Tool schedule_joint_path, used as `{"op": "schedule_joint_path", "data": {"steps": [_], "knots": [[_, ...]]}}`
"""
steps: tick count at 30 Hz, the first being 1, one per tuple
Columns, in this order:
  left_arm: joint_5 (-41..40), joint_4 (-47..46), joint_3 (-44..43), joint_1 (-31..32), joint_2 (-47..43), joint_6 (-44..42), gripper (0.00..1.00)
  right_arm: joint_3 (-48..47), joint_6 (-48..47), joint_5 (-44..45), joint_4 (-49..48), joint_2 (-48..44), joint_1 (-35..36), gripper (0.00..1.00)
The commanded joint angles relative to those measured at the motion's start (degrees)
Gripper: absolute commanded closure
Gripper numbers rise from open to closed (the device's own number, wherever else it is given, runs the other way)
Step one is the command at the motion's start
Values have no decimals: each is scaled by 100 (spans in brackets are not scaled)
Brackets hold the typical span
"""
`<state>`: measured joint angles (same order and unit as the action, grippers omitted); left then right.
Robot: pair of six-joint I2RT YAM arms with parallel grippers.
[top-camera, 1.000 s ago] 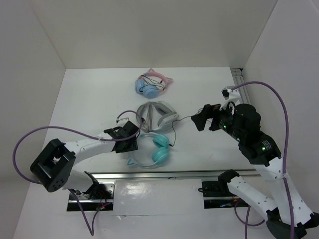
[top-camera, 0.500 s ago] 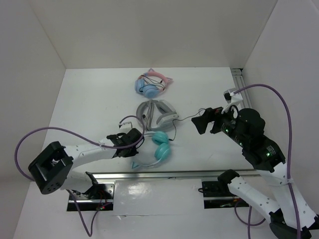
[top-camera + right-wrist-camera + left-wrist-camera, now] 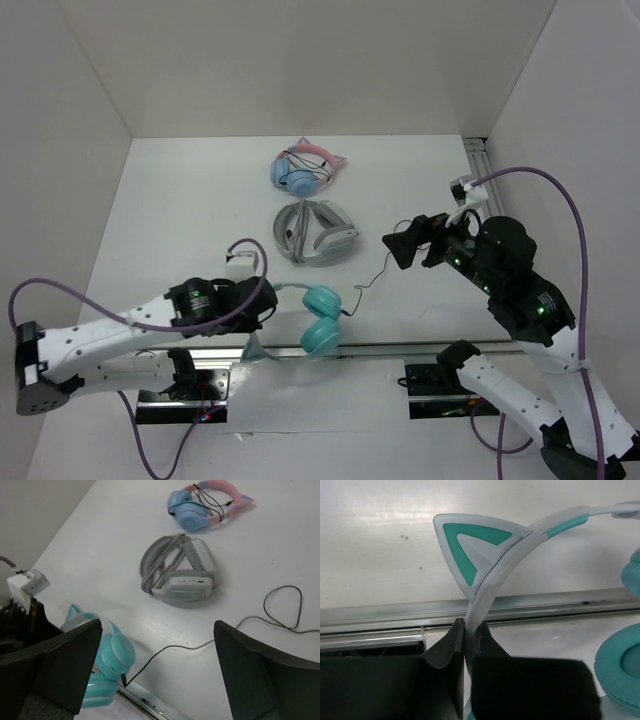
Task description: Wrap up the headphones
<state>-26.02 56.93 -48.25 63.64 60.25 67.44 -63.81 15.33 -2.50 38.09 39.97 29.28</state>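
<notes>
Here our left gripper pinches the white headband of the teal cat-ear headphones; our right gripper stands wide open, empty.

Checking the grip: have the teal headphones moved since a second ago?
Yes. The headphones have shifted toward the near edge, away from the grey headphones; one ear cup now reaches the metal rail. The left gripper is shut on their headband.

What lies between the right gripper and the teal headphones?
Only the thin black cable, snaking over bare table from the teal headphones toward the open right gripper. It shows clearest in the top and right wrist views.
</notes>
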Motion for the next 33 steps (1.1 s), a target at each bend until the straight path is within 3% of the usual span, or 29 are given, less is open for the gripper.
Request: {"op": "schedule_joint_path", "data": {"steps": [1,4,6,11,15,21,32,33], "knots": [[-464,573,-904,44,-820,-125,100,-194,31,-618,-573,-129,43,0],[-973,1292,-1983,44,-998,-240,100,271,285,-1523,-1485,-506,43,0],[-1728,2133,-3026,44,-796,111,100,788,348,-2174,-2361,-769,43,0],[-2099,2138,-4191,-474,-594,-415,100,1879,620,-1536,-3648,-1079,43,0],[-2100,2138,-5139,-686,-163,-889,100,2539,620,-1594,-4642,-807,43,0],[-1933,2138,-5888,-739,84,-1101,100,3006,612,-1587,-6048,335,148,6],[-1538,1858,-6074,-791,-83,-1329,100,3006,374,-2236,-7472,1706,676,6],[-1538,1805,-6074,-791,-136,-1330,100,3058,374,-2307,-7595,1786,745,11]]}}
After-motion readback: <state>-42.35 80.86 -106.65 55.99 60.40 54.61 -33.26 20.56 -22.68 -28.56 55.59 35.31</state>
